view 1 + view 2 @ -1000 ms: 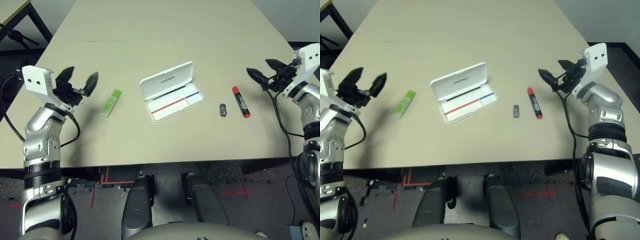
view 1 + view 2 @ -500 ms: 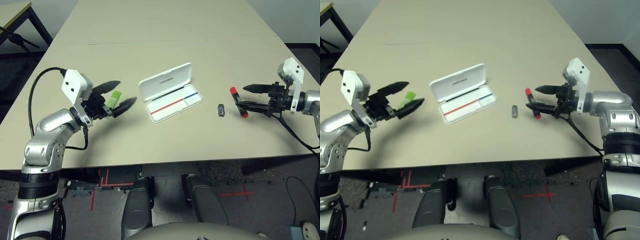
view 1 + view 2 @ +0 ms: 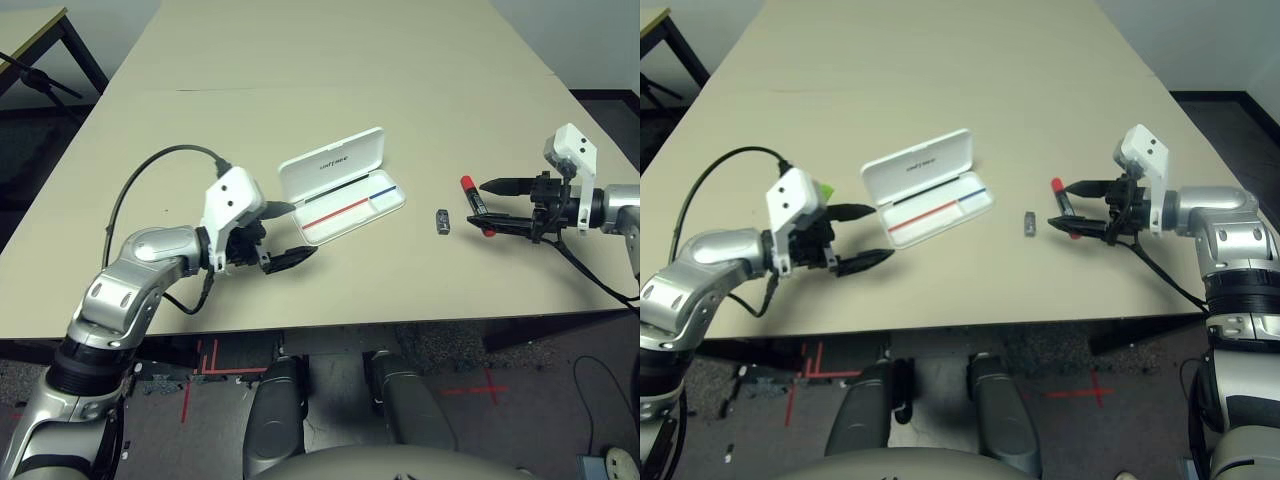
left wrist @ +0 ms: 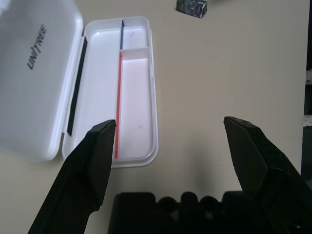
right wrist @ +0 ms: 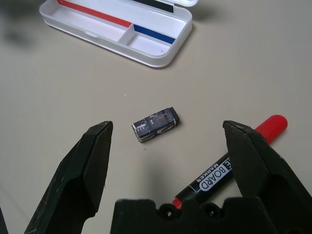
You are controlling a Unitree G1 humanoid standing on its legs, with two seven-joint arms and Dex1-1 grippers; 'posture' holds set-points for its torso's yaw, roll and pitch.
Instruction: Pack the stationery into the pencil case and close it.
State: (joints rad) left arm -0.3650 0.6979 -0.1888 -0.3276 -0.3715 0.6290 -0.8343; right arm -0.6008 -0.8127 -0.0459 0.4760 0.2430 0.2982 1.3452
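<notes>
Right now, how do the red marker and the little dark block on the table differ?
The red marker is long and round; the dark block is short and boxy. The marker has bright red ends, while the block is dark grey. Both lie outside the open case.

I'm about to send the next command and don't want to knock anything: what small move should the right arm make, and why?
Probably ease the right gripper down over the small dark block. Its fingers stand open and the block lies between them in the wrist view, while the red marker runs partly behind one finger, so lowering slowly seems wise.
</notes>
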